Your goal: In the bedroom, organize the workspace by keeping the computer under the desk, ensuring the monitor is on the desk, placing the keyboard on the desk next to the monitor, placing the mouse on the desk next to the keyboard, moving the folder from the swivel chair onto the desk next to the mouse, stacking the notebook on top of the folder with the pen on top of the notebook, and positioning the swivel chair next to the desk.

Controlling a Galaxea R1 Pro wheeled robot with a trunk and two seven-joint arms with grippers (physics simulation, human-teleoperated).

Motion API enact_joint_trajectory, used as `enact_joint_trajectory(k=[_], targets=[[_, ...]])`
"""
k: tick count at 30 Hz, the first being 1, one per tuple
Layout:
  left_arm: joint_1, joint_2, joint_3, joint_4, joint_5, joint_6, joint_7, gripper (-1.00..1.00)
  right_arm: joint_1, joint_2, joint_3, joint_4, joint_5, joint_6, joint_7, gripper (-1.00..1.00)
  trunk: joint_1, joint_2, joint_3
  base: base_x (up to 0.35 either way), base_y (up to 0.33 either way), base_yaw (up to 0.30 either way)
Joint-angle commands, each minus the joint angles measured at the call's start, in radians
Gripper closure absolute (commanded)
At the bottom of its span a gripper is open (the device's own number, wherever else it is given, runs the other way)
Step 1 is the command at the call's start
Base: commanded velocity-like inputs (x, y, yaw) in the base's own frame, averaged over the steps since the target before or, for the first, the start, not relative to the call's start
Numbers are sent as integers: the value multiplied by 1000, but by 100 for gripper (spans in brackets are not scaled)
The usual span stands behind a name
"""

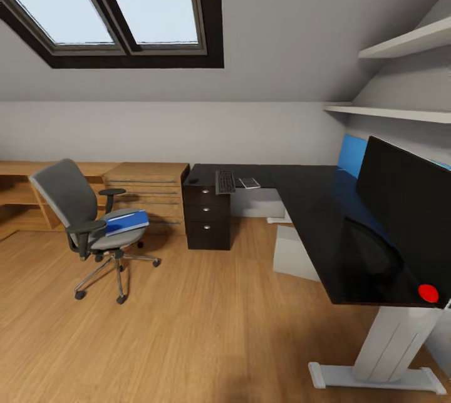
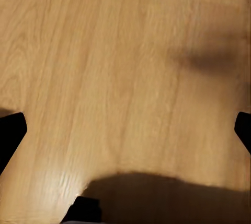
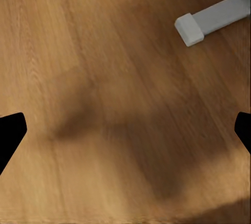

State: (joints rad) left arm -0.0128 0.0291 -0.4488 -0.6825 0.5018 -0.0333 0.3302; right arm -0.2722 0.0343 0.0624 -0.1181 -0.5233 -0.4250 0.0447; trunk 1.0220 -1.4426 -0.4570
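Several of the task's things were already in place: the monitor point(image 1: 410, 203) stood on the tabletop point(image 1: 313, 203) at the near right, the keyboard point(image 1: 225, 181) lay on the far wing, and a small dark object that I took for the mouse point(image 1: 193, 181) sat near that wing's left end, apart from the keyboard. A pale-edged flat item point(image 1: 249, 183), perhaps the notebook, lay just beside the keyboard; the pen was too small to make out. A white box, probably the computer point(image 1: 295, 253), rested on the floor under the tabletop.

The folder point(image 1: 126, 222) lay on the seat of the swivel chair point(image 1: 81, 215), well apart from the desk, so the step in hand looked like the approach to fetch it. Both wrist views faced bare wood floor point(image 2: 104, 78); the right one also caught a white desk foot point(image 3: 209, 18). The left gripper point(image 2: 125, 130) and right gripper point(image 3: 125, 130) each had their jaws spread wide, holding nothing.

Next, I judged, the base should roll toward the chair and one arm reach low over the seat.
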Motion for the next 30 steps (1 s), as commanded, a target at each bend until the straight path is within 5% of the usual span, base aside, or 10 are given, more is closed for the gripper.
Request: enact_joint_trajectory(k=[1,14,30], targets=[[-1,2,-8,-1,10,-3,9,-100,-1,0,6,2,-11,-4,4,-100,-1,-1,-2,-332,-97,0],[-1,0,-10,15,9,-27,8,-100,-1,-2,5,2,-12,-4,4,-100,-1,-1,-6,-246,-163,0],[-1,-32,-11,77,14,-43,2,-100,-1,-20,5,2,-12,-4,4,-100,-62,111,44,-11,-10,0]])
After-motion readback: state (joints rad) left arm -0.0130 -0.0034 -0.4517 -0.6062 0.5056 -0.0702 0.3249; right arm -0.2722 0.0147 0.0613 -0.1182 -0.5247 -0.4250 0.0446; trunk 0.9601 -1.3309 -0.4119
